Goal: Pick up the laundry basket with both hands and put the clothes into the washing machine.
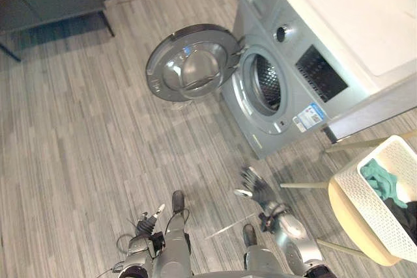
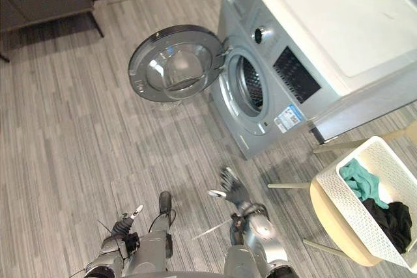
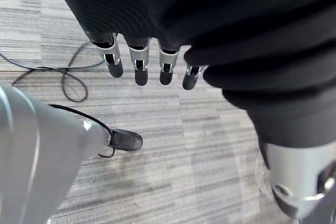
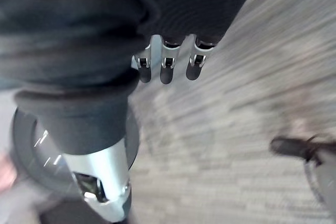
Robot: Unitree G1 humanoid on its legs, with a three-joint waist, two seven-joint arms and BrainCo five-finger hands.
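Left hand [image 1: 147, 224]: hangs low over the wood-grain floor [image 1: 78, 128]; fingers [image 3: 139, 67] straight and relaxed, nothing in them.
Right hand [image 1: 256, 187]: also low, held a little forward of the left; fingers [image 4: 166, 70] spread and loose, palm empty.
Laundry basket [image 1: 370, 208]: white perforated tub, out to the right hand's right side and well apart from it, resting on a pale wooden stool [image 1: 345, 222]; neither hand touches it.
Clothes: in the basket, not yet moved; a teal garment [image 1: 382, 180] towards the machine's end, a dark garment [image 2: 392, 221] at the other end.
Deciding relation: the basket lies sideways from both hands, not ahead. The right hand is clearly nearer, and the left would have to cross past it or the body would have to turn. The basket's long wall looks to face the right hand, so its short ends sit fore and aft of that reach.
Washing machine [image 1: 313, 50]: beyond the right hand's fingertips, farther off than the basket.
Door [image 1: 192, 63]: swung fully open, ahead of and between the hands; drum opening [image 1: 267, 83] clear.
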